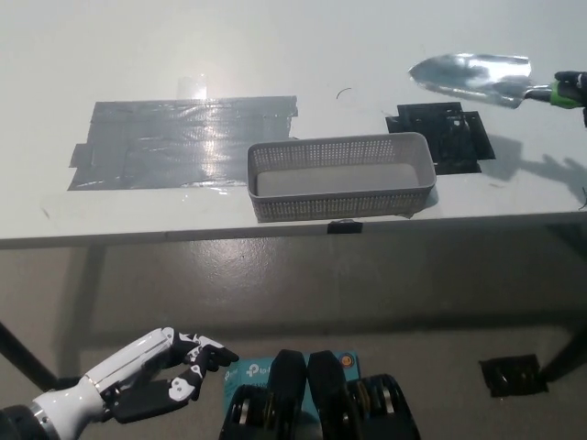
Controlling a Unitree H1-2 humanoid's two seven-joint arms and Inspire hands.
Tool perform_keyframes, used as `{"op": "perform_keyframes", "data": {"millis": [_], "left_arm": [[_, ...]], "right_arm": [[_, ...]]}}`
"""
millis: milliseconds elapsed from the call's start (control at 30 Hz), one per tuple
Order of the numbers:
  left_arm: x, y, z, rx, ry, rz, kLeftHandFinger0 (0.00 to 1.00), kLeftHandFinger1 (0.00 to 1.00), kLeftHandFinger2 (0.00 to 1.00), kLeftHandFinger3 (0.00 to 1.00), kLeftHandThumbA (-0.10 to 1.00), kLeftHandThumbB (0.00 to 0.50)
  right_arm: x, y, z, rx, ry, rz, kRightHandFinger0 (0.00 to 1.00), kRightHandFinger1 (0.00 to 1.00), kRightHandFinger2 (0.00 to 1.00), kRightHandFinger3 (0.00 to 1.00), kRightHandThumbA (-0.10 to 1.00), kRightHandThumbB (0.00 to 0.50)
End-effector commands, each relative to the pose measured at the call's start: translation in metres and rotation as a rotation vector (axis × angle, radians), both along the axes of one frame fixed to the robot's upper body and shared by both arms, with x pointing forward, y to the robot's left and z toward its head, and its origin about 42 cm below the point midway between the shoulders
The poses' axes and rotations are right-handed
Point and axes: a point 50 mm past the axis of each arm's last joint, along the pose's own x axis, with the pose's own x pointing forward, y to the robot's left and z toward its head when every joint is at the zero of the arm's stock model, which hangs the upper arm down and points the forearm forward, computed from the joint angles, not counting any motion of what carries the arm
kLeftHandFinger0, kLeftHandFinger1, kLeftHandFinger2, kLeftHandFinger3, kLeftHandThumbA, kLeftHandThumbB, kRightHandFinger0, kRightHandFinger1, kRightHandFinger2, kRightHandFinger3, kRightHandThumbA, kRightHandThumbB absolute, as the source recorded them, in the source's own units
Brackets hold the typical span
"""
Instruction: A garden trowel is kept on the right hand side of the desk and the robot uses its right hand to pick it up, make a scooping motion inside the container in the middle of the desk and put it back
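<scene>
1. Tape of a grey, shiny kind is stuck flat on the left part of the white desk, in one wide patch.
2. Low at the left, below the desk's front edge, the white left hand is seen. Its fingers are a little apart and a little bent, and nothing is held in it.
3. In the middle of the desk, close to the front edge, a grey mesh basket is set with its long side along the edge. The grey tape is just beside its left end.
4. A patch of black tape is stuck on the desk just beside the basket's right end, a bit further back.
5. The garden trowel is held up in the air over the right part of the desk, well apart from the basket. Its shiny metal blade is pointed left and is kept almost level. A green bit is seen where the handle starts.
6. At the right edge, the trowel's handle is gripped by the black right hand. Most of this hand is cut off by the picture's edge.
</scene>
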Motion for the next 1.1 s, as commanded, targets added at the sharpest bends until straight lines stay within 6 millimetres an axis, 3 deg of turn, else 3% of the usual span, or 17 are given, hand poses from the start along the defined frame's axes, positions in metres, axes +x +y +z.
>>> {"op": "perform_keyframes", "data": {"millis": [0,100,233,267,300,400,467,500,633,667,700,733,767,833,900,933,1067], "left_arm": [[0.004,0.007,0.014,0.017,-0.040,-0.030,0.81,0.77,0.72,0.70,1.00,0.499],[0.005,0.007,0.015,0.022,-0.040,-0.030,0.81,0.78,0.73,0.70,1.00,0.495],[0.006,0.007,0.016,0.018,-0.044,-0.037,0.81,0.78,0.73,0.70,1.00,0.491],[0.006,0.007,0.016,0.019,-0.040,-0.034,0.82,0.78,0.73,0.69,1.00,0.493],[0.006,0.008,0.016,0.021,-0.042,-0.033,0.82,0.78,0.73,0.69,1.00,0.485],[0.006,0.008,0.015,0.020,-0.038,-0.034,0.82,0.78,0.73,0.69,1.00,0.489],[0.006,0.008,0.015,0.029,-0.052,-0.036,0.82,0.78,0.73,0.69,1.00,0.485],[0.005,0.008,0.015,0.029,-0.051,-0.036,0.82,0.78,0.73,0.69,1.00,0.484],[0.008,0.007,0.018,0.033,-0.060,-0.042,0.81,0.78,0.73,0.69,1.00,0.482],[0.008,0.007,0.018,0.032,-0.056,-0.042,0.81,0.78,0.73,0.69,1.00,0.482],[0.008,0.007,0.018,0.030,-0.050,-0.044,0.81,0.78,0.73,0.70,1.00,0.475],[0.007,0.007,0.018,0.030,-0.048,-0.043,0.82,0.78,0.73,0.70,1.00,0.474],[0.007,0.007,0.019,0.033,-0.049,-0.044,0.82,0.78,0.73,0.70,1.00,0.468],[0.008,0.006,0.020,0.033,-0.057,-0.049,0.82,0.78,0.73,0.69,1.00,0.465],[0.008,0.005,0.020,0.035,-0.059,-0.048,0.81,0.78,0.73,0.69,1.00,0.461],[0.008,0.005,0.020,0.035,-0.059,-0.050,0.81,0.77,0.72,0.69,1.00,0.456],[0.009,0.004,0.023,0.045,-0.072,-0.053,0.78,0.75,0.71,0.69,1.00,0.452]], "right_arm": [[0.002,0.002,0.052,-0.086,-0.143,0.086,0.00,0.00,0.54,0.51,-0.10,0.093],[0.000,0.008,0.050,-0.072,-0.152,0.123,0.00,0.00,0.51,0.51,-0.10,0.135],[-0.002,0.017,0.046,-0.103,-0.122,0.147,0.00,0.00,0.52,0.41,-0.10,0.114],[-0.003,0.018,0.042,-0.106,-0.118,0.163,0.00,0.00,0.51,0.42,-0.10,0.144],[-0.003,0.018,0.041,-0.119,-0.121,0.165,0.00,0.00,0.52,0.36,-0.10,0.155],[-0.004,0.017,0.037,-0.139,-0.110,0.167,0.00,0.00,0.50,0.31,-0.10,0.169],[-0.005,0.017,0.032,-0.164,-0.096,0.170,0.00,0.00,0.37,0.24,-0.10,0.193],[-0.005,0.016,0.030,-0.167,-0.091,0.170,0.00,0.00,0.36,0.23,-0.10,0.201],[-0.003,0.012,0.027,-0.170,-0.069,0.157,0.00,0.00,0.37,0.18,-0.10,0.187],[-0.003,0.012,0.027,-0.179,-0.066,0.159,0.00,0.00,0.36,0.20,-0.10,0.161],[-0.001,0.014,0.028,-0.196,-0.067,0.157,0.00,0.00,0.46,0.19,-0.10,0.162],[0.001,0.015,0.028,-0.223,-0.066,0.149,0.00,0.00,0.48,0.19,-0.10,0.172],[0.002,0.016,0.029,-0.231,-0.059,0.137,0.00,0.00,0.44,0.24,-0.10,0.197],[0.002,0.019,0.033,-0.243,-0.062,0.131,0.00,0.00,0.38,0.22,-0.10,0.206],[0.004,0.023,0.035,-0.250,-0.074,0.134,0.00,0.00,0.28,0.28,-0.10,0.164],[0.004,0.026,0.037,-0.257,-0.080,0.142,0.00,0.00,0.27,0.25,-0.10,0.133],[0.008,0.039,0.043,-0.272,-0.085,0.163,0.00,0.00,0.27,0.23,-0.10,0.084]]}}
